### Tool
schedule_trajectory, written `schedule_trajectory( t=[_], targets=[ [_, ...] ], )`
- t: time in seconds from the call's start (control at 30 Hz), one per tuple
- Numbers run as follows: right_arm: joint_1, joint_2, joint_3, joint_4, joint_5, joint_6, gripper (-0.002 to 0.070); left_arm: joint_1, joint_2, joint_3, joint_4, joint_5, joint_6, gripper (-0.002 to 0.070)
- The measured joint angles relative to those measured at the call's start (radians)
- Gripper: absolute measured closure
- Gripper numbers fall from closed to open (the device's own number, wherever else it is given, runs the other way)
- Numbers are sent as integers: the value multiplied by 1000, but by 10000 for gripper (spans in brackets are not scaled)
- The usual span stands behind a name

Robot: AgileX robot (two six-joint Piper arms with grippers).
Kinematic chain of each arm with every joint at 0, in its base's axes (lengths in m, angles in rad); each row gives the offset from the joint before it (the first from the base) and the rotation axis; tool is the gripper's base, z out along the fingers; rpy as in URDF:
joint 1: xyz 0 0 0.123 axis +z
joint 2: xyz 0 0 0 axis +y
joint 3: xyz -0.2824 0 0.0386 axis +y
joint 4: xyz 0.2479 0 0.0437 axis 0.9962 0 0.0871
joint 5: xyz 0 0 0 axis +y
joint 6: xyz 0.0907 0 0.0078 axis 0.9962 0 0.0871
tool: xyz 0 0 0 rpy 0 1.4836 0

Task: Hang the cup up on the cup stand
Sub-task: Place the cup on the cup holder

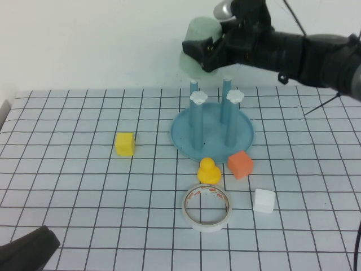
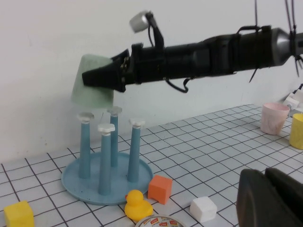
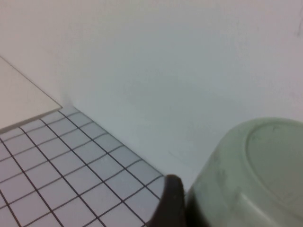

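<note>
The pale mint-green cup [image 1: 198,29] hangs upside down in the air, mouth down, with my right gripper [image 1: 198,55] holding its side, jaws wide apart. In the left wrist view the cup [image 2: 92,85] has its rim just above the white caps of the rear pegs, apart from them. The right wrist view shows the cup's base [image 3: 258,170] next to one dark finger [image 3: 173,203]. The blue cup stand [image 1: 186,138] sits on the table below, with upright pegs and white caps [image 1: 199,97]. My left gripper [image 1: 28,248] rests shut at the near left corner, holding nothing [image 2: 267,198].
In front of the stand lie a yellow duck [image 1: 208,170], an orange cube [image 1: 241,164], a white cube [image 1: 264,201] and a white tape roll [image 1: 207,208]. A yellow cube [image 1: 124,143] sits to the left. A pink cup [image 2: 274,118] and a yellow cup [image 2: 297,130] stand far right.
</note>
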Motion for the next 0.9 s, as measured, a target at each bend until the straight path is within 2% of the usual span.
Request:
schedule_trajectory(
  t=[0.9],
  targets=[
    [0, 113, -55, 2, -38, 17, 66, 0, 0, 0, 34, 72, -4, 676]
  ],
)
